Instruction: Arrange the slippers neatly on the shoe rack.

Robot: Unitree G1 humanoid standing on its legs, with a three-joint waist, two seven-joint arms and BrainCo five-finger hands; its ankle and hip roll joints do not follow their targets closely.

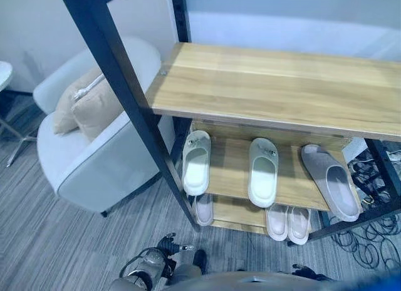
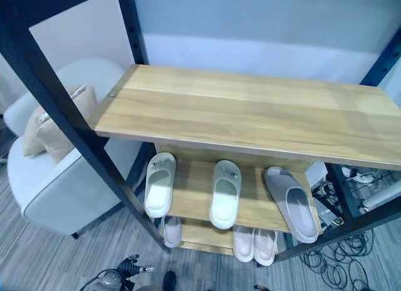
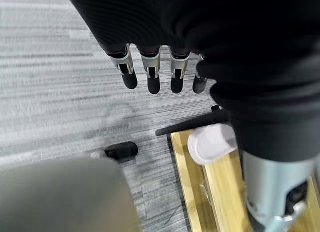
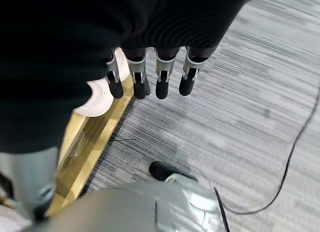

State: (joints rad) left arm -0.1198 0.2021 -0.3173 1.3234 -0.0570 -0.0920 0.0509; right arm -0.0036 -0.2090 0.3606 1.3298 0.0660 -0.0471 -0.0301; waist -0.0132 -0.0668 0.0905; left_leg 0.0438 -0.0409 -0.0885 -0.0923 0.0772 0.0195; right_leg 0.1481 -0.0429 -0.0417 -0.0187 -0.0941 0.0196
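Note:
The shoe rack (image 1: pixel 269 84) has wooden shelves in a black frame. On its middle shelf lie two cream slippers (image 1: pixel 196 163) (image 1: pixel 263 172), toes to the back, and a grey slipper (image 1: pixel 330 181) angled at the right end. The bottom shelf holds a white slipper (image 1: pixel 203 209) at the left and a white pair (image 1: pixel 287 222) at the right. My left hand (image 3: pixel 152 77) hangs open over the carpet near the bottom shelf's corner, where a white slipper heel (image 3: pixel 212 142) shows. My right hand (image 4: pixel 162 80) hangs open too, beside another white slipper (image 4: pixel 102 97), and holds nothing.
A pale armchair (image 1: pixel 94 159) with beige cushions (image 1: pixel 88 106) stands left of the rack. A black slanted post (image 1: pixel 125 91) of the frame crosses in front. Cables (image 1: pixel 369 241) lie tangled on the floor at the right. Grey striped carpet (image 1: pixel 62 234) runs before the rack.

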